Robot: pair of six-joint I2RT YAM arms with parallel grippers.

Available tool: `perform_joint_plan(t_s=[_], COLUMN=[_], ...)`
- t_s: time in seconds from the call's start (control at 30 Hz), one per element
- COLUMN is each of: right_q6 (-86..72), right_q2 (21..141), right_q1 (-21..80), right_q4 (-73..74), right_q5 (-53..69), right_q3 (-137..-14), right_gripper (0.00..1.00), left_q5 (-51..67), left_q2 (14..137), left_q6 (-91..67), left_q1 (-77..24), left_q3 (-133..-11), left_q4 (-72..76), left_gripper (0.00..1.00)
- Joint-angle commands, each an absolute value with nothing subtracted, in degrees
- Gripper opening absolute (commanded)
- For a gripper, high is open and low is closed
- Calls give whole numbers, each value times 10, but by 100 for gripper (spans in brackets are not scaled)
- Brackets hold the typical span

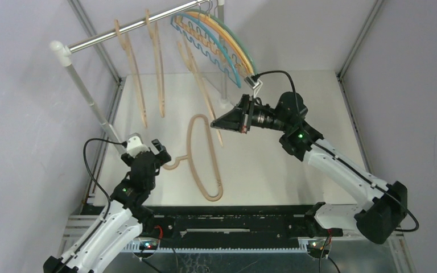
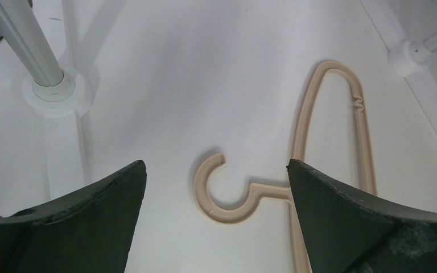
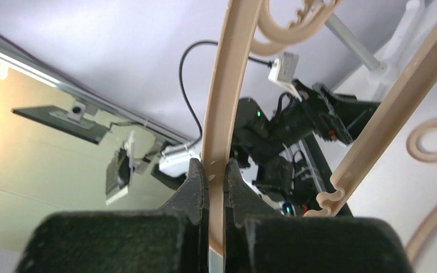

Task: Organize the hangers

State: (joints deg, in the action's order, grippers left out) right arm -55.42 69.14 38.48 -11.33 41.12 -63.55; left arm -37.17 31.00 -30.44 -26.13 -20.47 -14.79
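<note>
A beige hanger [image 1: 189, 142] lies flat on the white table, its hook [image 1: 173, 165] pointing left. My left gripper [image 1: 159, 154] is open just above that hook; in the left wrist view the hook [image 2: 227, 196] lies between the spread fingers [image 2: 330, 210] of the left gripper [image 2: 216, 170], untouched. My right gripper [image 1: 215, 121] is shut on the lower bar of another beige hanger [image 3: 227, 85], which is held tilted in the air, clear of the rail [image 1: 193, 65]. Two more beige hangers [image 1: 130, 62] hang further left. Thin blue, green, yellow and orange hangers [image 1: 227, 42] hang at the rail's right end.
The silver rail [image 1: 136, 27] runs across the back on white poles; the left pole [image 1: 88, 96] slants down close to my left gripper, its base [image 2: 54, 91] on the table. Grey walls close in both sides. A black track [image 1: 233, 219] runs along the near edge.
</note>
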Motion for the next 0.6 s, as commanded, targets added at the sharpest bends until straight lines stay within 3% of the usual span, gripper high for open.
perform_joint_plan(t_s=[0.0, 0.57], right_q6=[-619, -644], right_q2=[737, 943], right_q1=[373, 365], right_q4=[-249, -239], right_q5=[416, 405], right_q3=[-688, -923], right_gripper=[3, 3], left_q5=[-374, -370], left_q2=[297, 309], left_q6=[-298, -295], left_q1=[-264, -264], left_q3=[-222, -233], left_q4=[-146, -134], left_gripper=[100, 100])
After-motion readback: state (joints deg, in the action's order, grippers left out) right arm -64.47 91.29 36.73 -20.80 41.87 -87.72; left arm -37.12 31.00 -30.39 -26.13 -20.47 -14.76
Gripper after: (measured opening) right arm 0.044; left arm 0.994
